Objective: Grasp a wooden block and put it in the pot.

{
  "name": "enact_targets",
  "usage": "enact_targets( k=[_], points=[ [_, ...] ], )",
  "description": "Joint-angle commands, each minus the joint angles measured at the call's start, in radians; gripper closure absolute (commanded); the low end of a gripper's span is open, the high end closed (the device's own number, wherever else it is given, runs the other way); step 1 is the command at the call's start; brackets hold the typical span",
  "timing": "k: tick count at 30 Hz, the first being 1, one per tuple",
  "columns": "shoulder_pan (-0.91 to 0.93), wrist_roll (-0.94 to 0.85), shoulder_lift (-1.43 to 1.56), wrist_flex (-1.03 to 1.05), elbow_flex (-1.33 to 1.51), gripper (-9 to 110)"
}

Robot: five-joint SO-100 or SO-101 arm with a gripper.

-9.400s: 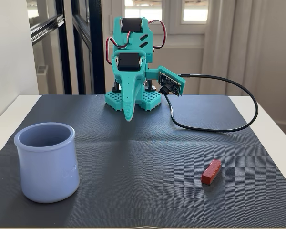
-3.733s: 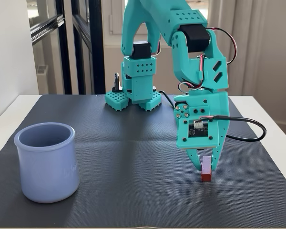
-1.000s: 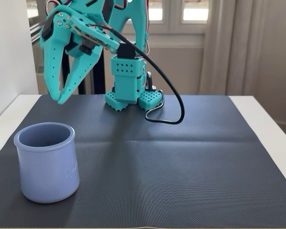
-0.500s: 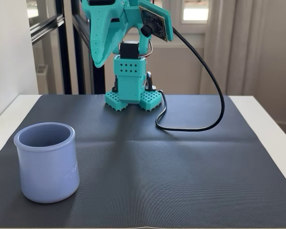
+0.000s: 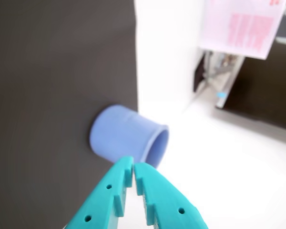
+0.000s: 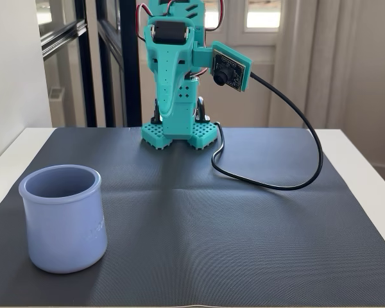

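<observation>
Gripper (image 5: 133, 172) closed down to a thin slit, tips nearly meeting, holding nothing, touching nothing. Pot (image 6: 63, 218) upright on the dark mat (image 6: 244, 224), front left in the fixed view. Wooden block nowhere visible.

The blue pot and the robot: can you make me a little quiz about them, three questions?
1. True or false: the pot stands upright on the dark mat.
2. In the fixed view, the pot is at the mat's: A) front left, B) front right, C) back middle.
3. Fill in: in the wrist view, the pincer fingers are almost ____ and hold nothing.

Key: 1 true; 2 A; 3 closed. No wooden block shows in either view, and the pot's inside can partly be seen.
</observation>
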Motion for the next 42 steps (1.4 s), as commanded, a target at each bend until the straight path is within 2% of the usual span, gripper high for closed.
enact_targets(
  k=[1, 16, 29, 42],
  points=[
    [-0.025, -0.003, 0.072, -0.006, 0.052, 101],
    [-0.063, -0.003, 0.379, -0.003, 0.344, 101],
    [-0.061, -0.009, 0.39, 0.146, 0.344, 101],
    [-0.06, -0.012, 0.39, 0.144, 0.344, 101]
  ],
)
